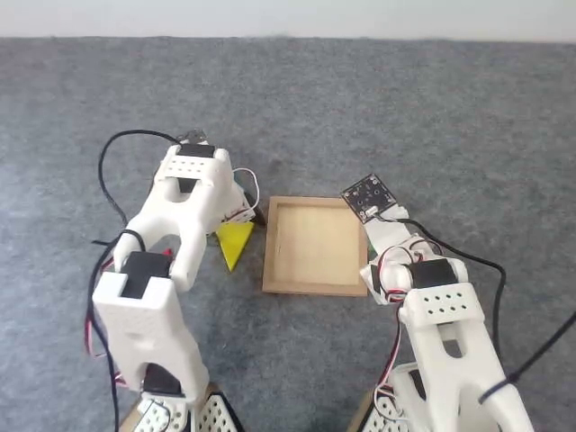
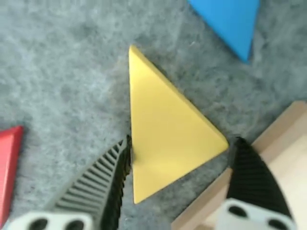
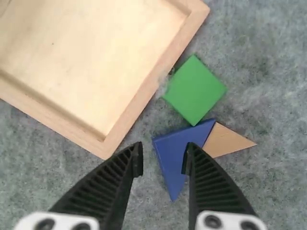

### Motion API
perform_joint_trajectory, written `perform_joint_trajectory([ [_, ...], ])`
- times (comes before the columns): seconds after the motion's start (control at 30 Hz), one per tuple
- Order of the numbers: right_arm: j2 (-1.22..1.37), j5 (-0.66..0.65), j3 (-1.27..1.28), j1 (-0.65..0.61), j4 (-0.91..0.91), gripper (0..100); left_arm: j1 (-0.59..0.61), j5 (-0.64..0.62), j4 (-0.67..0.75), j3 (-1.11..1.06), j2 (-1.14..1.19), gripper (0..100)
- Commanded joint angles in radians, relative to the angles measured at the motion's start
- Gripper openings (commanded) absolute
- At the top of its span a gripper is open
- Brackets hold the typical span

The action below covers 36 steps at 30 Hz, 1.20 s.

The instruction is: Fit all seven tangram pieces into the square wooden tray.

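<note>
The square wooden tray (image 1: pixel 315 290) lies between my two arms with nothing inside it. A yellow triangle (image 1: pixel 234 243) rests on the carpet just left of it. My left gripper (image 2: pixel 182 143) is open and low over the yellow triangle (image 2: pixel 163 129), one finger on each side, the far finger by the tray's rim (image 2: pixel 283 124). My right gripper (image 3: pixel 162 163) is open beside the tray's right rim (image 3: pixel 153 81), its fingers astride the edge of a dark blue triangle (image 3: pixel 175 153). A green square (image 3: pixel 194 89) and a tan triangle (image 3: pixel 225 141) touch that piece.
A light blue triangle (image 2: pixel 230 19) and a red piece (image 2: pixel 9 163) lie on the grey carpet near the yellow one. The left arm (image 1: pixel 180 216) covers the ground left of the tray, and black cables trail beside both arms.
</note>
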State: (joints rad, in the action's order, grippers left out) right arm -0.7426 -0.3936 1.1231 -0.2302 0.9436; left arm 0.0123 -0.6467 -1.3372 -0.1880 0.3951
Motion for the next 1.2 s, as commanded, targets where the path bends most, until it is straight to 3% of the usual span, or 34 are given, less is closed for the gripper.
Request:
perform_joint_trajectory([
  [0.0, -0.002, 0.009, -0.006, -0.005, -0.013, 15.4, 0.026, -0.011, -0.009, 0.048, -0.008, 35],
  [0.2, -0.002, 0.009, -0.006, -0.005, -0.013, 15.4, 0.026, -0.011, -0.025, 0.077, 0.077, 35],
  [0.5, -0.002, 0.009, -0.006, -0.005, -0.015, 15.4, -0.014, -0.017, -0.180, 0.289, 0.259, 34],
  [1.17, -0.002, 0.009, -0.006, -0.005, -0.015, 15.4, -0.014, -0.031, -0.199, 0.300, 0.269, 28],
])
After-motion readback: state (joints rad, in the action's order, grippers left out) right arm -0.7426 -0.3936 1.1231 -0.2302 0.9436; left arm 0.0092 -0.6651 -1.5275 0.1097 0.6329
